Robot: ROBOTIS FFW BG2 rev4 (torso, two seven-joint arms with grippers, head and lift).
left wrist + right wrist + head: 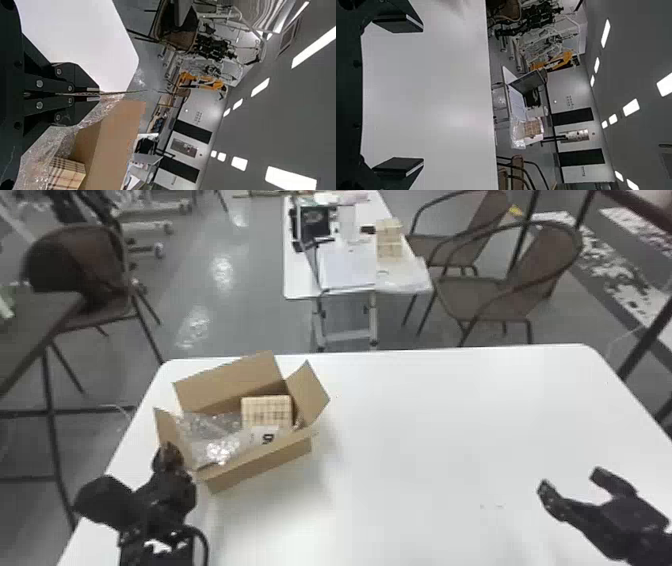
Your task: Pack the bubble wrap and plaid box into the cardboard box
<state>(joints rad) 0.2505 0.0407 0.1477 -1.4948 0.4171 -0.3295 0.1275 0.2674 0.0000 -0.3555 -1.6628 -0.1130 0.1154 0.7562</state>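
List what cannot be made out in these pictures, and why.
Floor of the cardboard box: head view, beneath bubble wrap and plaid box.
Part of plaid box: left wrist view, cropped by edge.
Arm behind right pincer: head view, cropped by edge.
Label, lower part: head view, behind front flap.

You have a brown rectangular cardboard box open on the white worktop; inside, crumpled clear plastic bubble wrap beside a beige rectangular plaid box.
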